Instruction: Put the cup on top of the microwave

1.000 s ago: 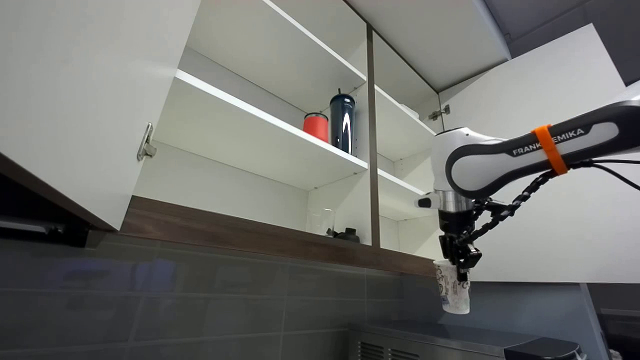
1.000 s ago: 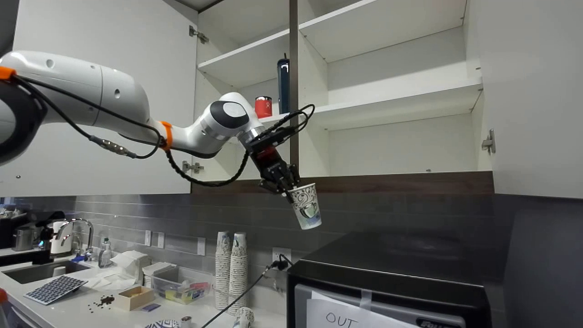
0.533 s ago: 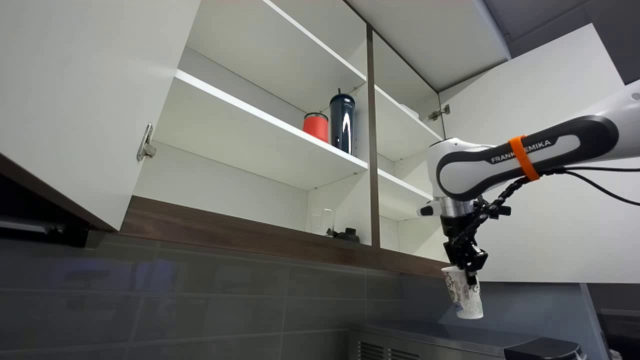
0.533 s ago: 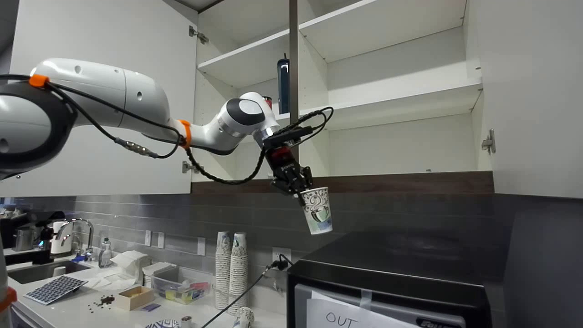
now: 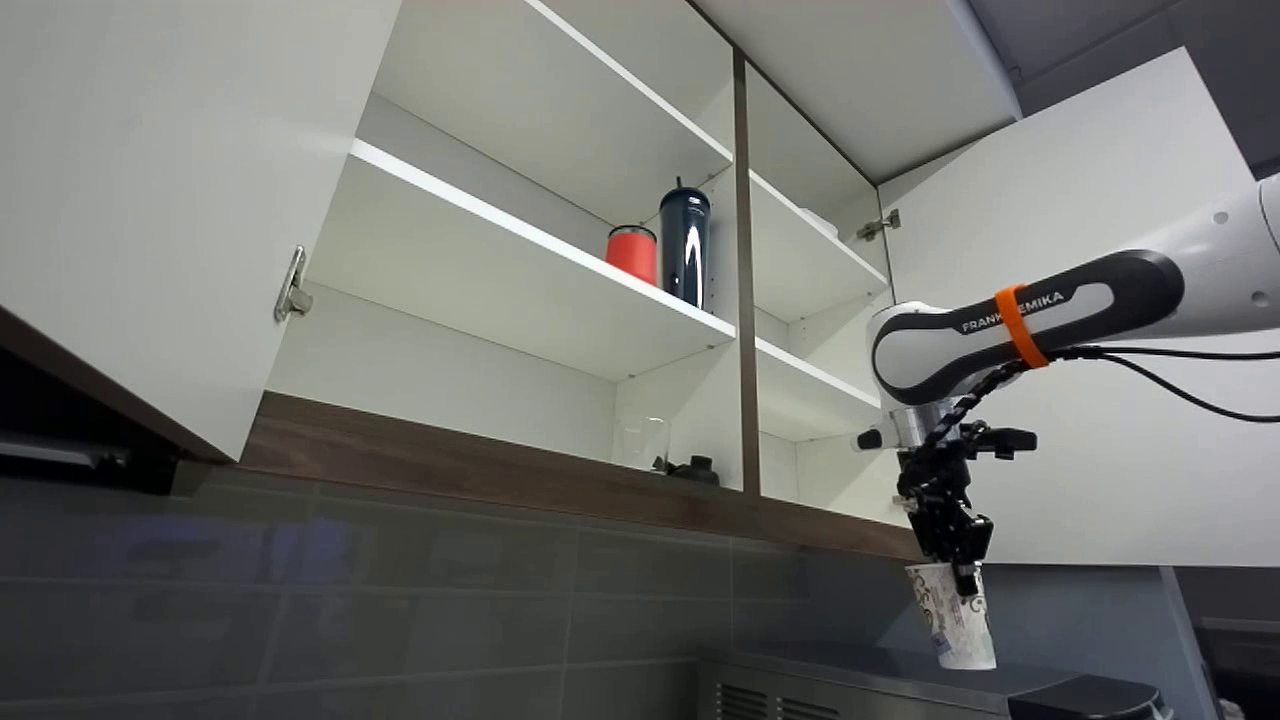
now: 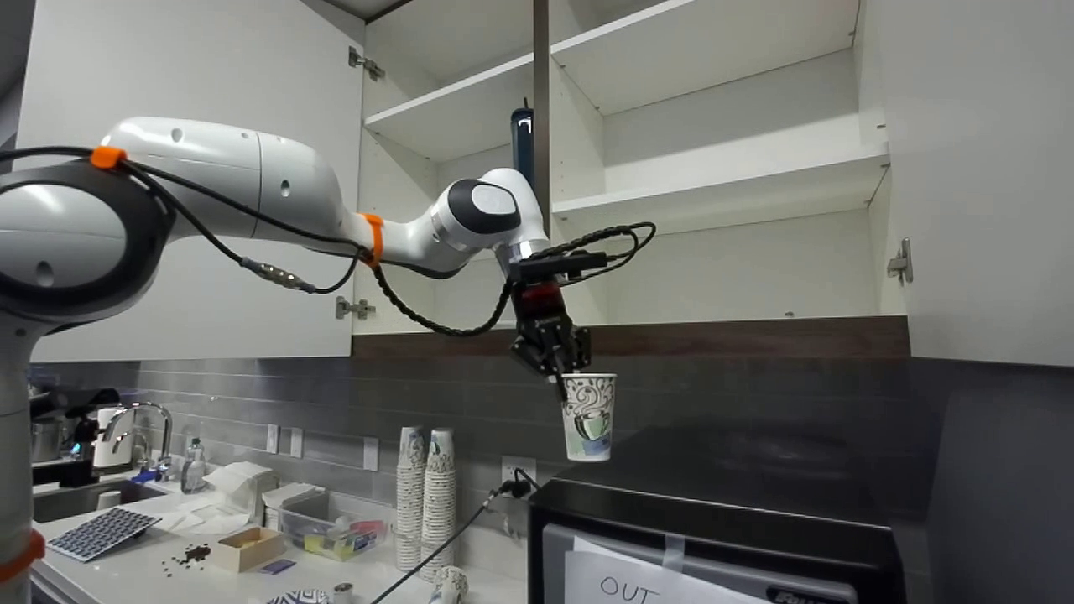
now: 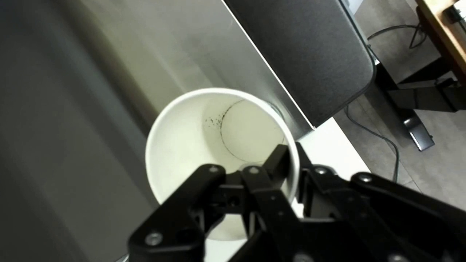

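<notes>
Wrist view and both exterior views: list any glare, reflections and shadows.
Wrist view: soft shadow inside the cup, pale streaks reflected on the microwave; in an exterior view, bright glint on the dark bottle and bluish reflections on the tiles; in an exterior view, shadow edge slanting across the cabinet back panel.

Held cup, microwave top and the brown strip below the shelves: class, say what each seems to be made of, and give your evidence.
Cup: probably paper, smooth; thin wall, rolled-looking rim, printed swirls. Any coating can't be told.
Microwave top: likely sheet metal, satin to glossy; soft streaked reflections in the wrist view.
Brown strip: wood or wood-look laminate, fairly matte; streaky grain.
</notes>
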Controlling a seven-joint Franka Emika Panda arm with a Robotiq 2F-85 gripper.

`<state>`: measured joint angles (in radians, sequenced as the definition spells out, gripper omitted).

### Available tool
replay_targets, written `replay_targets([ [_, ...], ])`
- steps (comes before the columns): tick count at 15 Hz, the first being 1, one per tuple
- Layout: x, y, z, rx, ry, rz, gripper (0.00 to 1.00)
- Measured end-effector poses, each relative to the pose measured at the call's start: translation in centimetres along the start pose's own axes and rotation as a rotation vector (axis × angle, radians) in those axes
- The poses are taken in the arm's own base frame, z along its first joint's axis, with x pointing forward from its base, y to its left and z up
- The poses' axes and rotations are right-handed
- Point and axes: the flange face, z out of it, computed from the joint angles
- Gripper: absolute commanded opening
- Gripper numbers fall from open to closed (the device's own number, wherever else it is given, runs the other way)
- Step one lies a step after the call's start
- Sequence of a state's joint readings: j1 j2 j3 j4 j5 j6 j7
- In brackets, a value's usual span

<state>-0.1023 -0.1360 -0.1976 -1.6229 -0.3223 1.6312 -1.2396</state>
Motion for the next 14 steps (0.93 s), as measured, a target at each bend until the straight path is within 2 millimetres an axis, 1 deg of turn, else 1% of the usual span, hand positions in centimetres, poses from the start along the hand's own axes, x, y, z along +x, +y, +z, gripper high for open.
replay_targets([
  [6,-0.6,0.7,1.0,0.055,0.032,0.05,0.02],
  [10,-0.9,1.1,0.8,0.063,0.067,0.116,0.02],
  [14,-1.2,1.4,0.5,0.042,0.076,0.143,0.02],
])
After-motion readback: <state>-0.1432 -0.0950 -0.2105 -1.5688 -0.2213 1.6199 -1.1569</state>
